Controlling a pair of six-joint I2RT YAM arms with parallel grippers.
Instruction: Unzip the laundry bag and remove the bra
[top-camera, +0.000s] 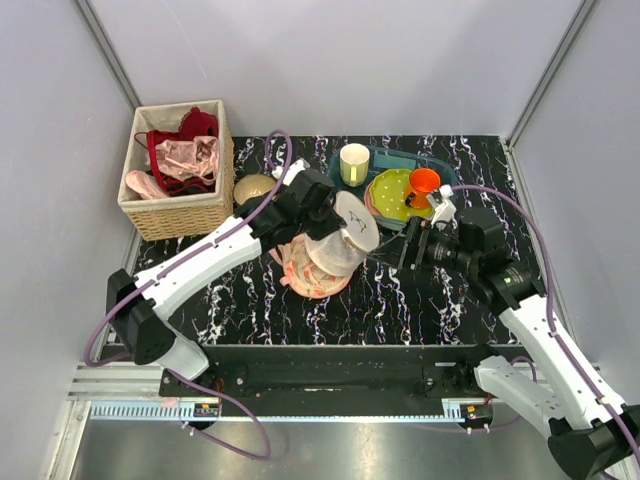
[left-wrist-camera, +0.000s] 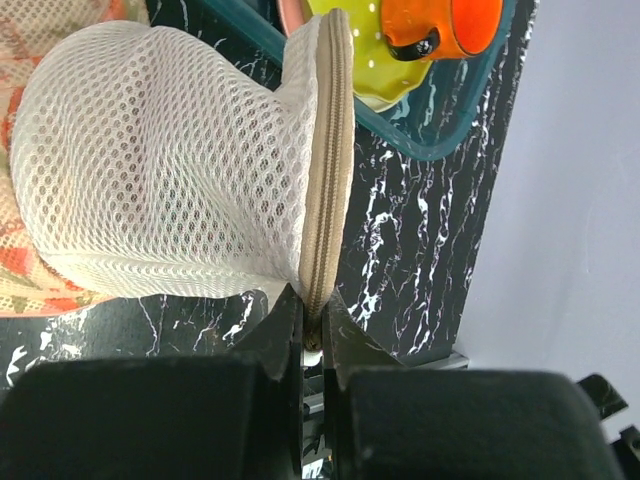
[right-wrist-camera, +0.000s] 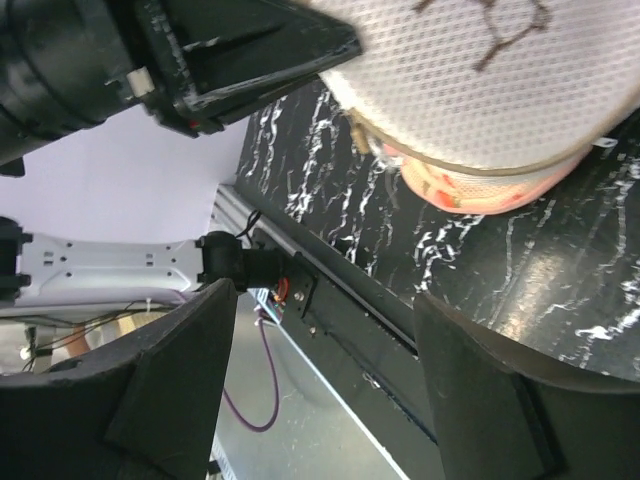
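Observation:
The laundry bag (top-camera: 345, 240) is a round white mesh pouch, lifted and tipped on its side above the black marbled table. My left gripper (top-camera: 333, 207) is shut on its rim. In the left wrist view the fingertips (left-wrist-camera: 285, 320) pinch the tan zip (left-wrist-camera: 328, 160) at the bag's (left-wrist-camera: 170, 170) edge. My right gripper (top-camera: 406, 248) stands open just right of the bag, nothing between its fingers. In the right wrist view the bag (right-wrist-camera: 480, 80) hangs above and apart from the open right gripper (right-wrist-camera: 325, 340). A pink bra is in view in the wicker basket.
A peach floral cloth (top-camera: 310, 278) lies under the bag. A wicker basket (top-camera: 178, 215) of red and pink garments stands at the back left. Behind are a yellow cup (top-camera: 354, 163), a green spotted plate (top-camera: 392, 195) with an orange cup (top-camera: 422, 185) and a teal tray (top-camera: 445, 165).

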